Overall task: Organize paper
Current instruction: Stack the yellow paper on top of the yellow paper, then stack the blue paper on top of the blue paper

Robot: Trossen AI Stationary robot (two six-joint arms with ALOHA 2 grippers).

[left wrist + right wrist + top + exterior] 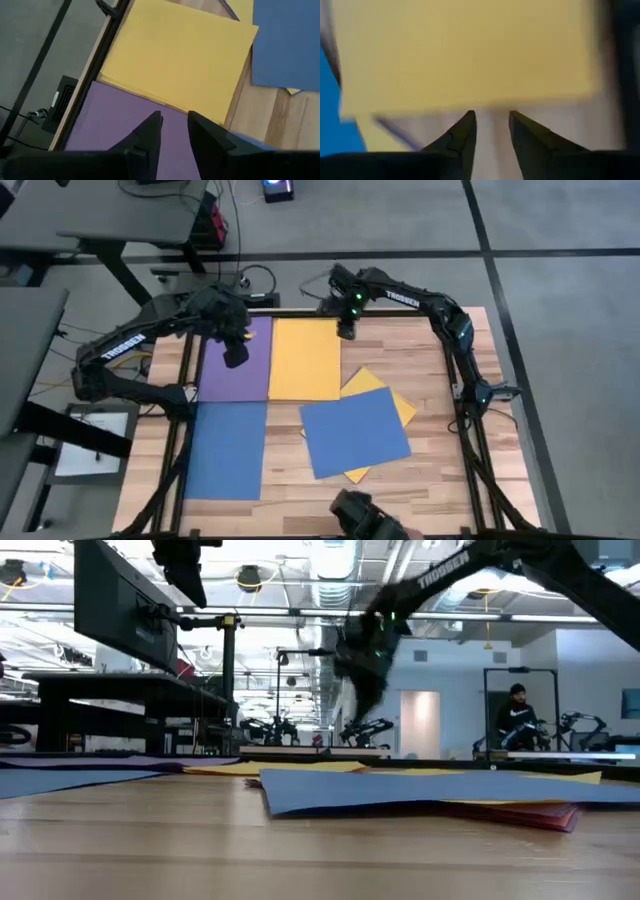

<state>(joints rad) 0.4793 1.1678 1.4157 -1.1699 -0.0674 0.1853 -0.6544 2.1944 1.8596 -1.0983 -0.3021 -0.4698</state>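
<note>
The paper lies flat on the wooden table. A purple sheet point(235, 362) and a yellow sheet point(305, 358) sit side by side at the far edge, with a blue sheet point(227, 450) near the left. A second blue sheet point(355, 430) lies askew over a tilted yellow sheet point(388, 392), and a red-pink edge point(545, 817) shows beneath them. My left gripper point(235, 352) hangs above the purple sheet point(115, 120), fingers a little apart, holding nothing. My right gripper point(346, 330) hovers over the yellow sheet's far right corner point(470, 50), also narrowly open and holding nothing.
A dark frame point(462, 395) runs along the table's left, right and far sides. A dark camera housing point(362, 515) sits at the near edge. Bare wood point(440, 350) lies at the right. A person point(517, 715) stands far off in the room.
</note>
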